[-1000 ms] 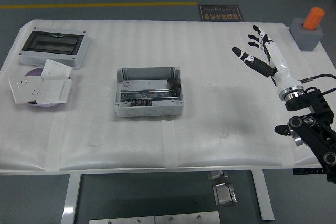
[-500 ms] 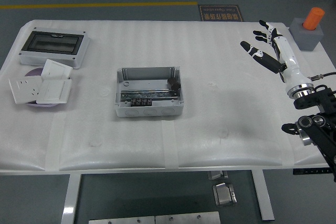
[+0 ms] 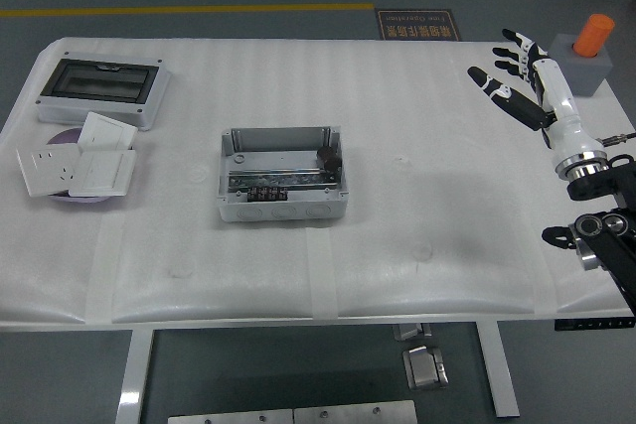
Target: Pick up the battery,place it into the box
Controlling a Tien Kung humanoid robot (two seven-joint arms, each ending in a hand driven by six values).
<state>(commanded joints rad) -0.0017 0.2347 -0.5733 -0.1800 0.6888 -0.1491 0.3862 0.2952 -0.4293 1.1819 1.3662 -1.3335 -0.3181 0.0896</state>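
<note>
An orange cylindrical battery (image 3: 596,35) stands upright in a grey block (image 3: 588,73) at the table's far right corner. The box (image 3: 281,137) is an open grey junction box in the middle of the table, with dark terminal parts inside. My right hand (image 3: 503,64) hovers just left of the grey block. It is open, with its fingers spread and pointing up and to the left, holds nothing, and is apart from the battery. My left arm is out of view.
A grey enclosure with a dark transparent lid (image 3: 99,89) lies at the far left. In front of it, white socket plates (image 3: 75,166) rest on a purple dish (image 3: 62,198). The right table edge runs close beside my right forearm (image 3: 568,131).
My right hand has moved to the right and farther back, closing on the grey block with the battery. Its fingers stay spread. Nothing else on the table has shifted.
</note>
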